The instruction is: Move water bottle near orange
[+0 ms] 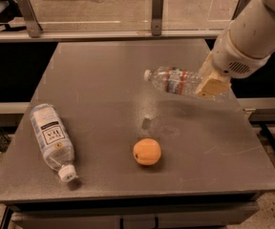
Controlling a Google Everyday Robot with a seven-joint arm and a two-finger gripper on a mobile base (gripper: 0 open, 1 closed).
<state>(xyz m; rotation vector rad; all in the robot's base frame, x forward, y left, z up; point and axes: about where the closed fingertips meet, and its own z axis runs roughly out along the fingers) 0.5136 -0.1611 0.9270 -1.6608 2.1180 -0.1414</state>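
The water bottle [175, 81] is slim, clear and ribbed, with a red-and-blue label band and a white cap pointing left. It hangs on its side in the air above the right half of the grey table [104, 75]. My gripper [212, 85] is shut on the bottle's base end, and the white arm reaches in from the upper right. The orange [147, 151] sits on the table in front, below and a little left of the bottle, apart from it.
A fatter clear bottle with a large white label [51, 138] lies on its side near the table's front left edge, cap toward the front. A glass barrier with metal posts [157, 6] runs behind the table.
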